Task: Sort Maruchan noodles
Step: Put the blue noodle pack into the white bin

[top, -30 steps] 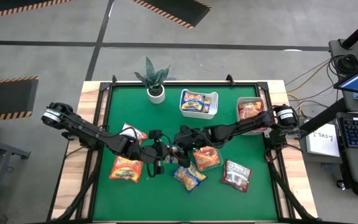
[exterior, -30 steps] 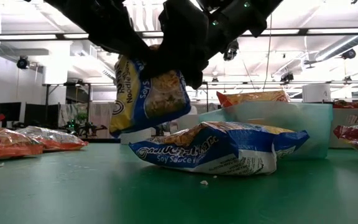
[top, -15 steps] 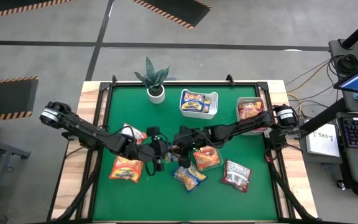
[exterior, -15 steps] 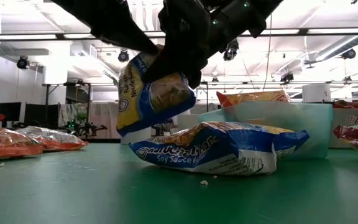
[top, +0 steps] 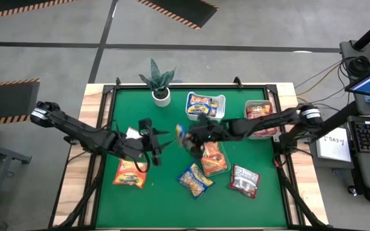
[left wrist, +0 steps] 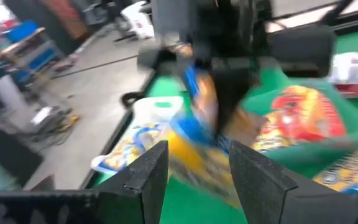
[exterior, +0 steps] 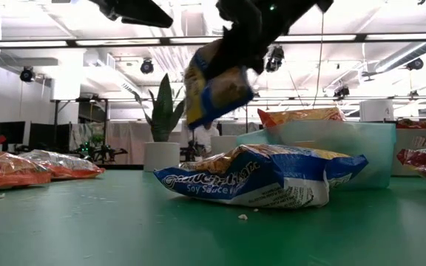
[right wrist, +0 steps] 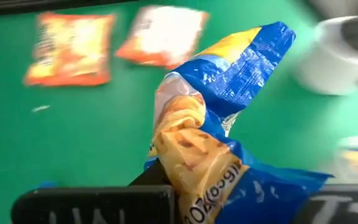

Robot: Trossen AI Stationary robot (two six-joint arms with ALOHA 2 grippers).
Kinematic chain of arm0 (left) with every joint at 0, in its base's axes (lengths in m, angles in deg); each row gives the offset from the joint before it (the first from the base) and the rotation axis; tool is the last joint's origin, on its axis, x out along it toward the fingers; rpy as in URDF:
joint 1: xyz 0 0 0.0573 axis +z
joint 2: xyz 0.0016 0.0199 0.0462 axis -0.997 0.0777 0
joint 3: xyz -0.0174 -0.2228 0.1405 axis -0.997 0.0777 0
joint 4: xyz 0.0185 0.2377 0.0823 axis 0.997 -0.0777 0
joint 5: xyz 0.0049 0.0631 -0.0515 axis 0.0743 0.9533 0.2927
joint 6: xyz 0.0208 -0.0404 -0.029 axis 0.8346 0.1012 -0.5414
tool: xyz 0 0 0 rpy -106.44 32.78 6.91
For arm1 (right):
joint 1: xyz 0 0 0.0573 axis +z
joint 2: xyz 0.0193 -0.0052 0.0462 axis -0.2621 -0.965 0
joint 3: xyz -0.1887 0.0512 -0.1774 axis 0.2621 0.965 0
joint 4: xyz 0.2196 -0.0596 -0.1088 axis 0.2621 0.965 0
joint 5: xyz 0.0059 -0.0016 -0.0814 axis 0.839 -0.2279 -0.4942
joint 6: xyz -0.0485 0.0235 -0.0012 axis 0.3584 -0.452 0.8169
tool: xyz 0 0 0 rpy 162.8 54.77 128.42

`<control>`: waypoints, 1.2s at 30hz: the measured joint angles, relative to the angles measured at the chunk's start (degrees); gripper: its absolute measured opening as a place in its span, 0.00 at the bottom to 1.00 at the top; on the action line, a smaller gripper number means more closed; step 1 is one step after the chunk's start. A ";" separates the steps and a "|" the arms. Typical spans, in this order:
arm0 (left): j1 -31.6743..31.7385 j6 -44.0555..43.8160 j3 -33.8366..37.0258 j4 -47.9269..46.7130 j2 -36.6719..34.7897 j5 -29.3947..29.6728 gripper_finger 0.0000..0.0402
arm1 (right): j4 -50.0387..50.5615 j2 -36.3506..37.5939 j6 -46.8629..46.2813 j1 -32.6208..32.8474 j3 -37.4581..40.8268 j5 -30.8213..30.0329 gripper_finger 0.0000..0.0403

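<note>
My right gripper is shut on a yellow-and-blue noodle packet, which is in the air over the middle of the green table. My left gripper stands open just to its left, with nothing between its fingers. More packets lie flat on the table: an orange one, a yellow-and-blue one and a dark red one. Another pale packet lies partly under the left arm. My right gripper pinches one crumpled end of the packet between its two fingers. The fingers come from the table's right, slanting down. The packet hangs tilted below the gripper, lifted clear of the table and of the packets beneath it.
A potted plant stands at the far edge. To its right are a white tub with yellow-and-blue packets and a clear tray with reddish ones. Bare green table lies along the near edge and at the far left.
The packet has passed from my left gripper to my right. My right gripper shut on it, then rose and went a little toward the far right with it. My left gripper opened, let go and drew back toward the table's left edge.
</note>
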 joint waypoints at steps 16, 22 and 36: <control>0.37 -4.43 4.16 0.51 2.06 12.94 0.38 | 14.89 8.16 -22.63 -15.23 6.76 -34.36 0.07; 0.39 -7.66 5.99 0.66 2.77 13.05 0.38 | 12.79 6.13 -28.31 -15.54 10.30 -39.92 0.07; 0.39 -10.44 7.03 1.30 3.04 13.07 0.38 | 9.25 -2.61 -30.91 -14.88 10.48 -41.14 0.07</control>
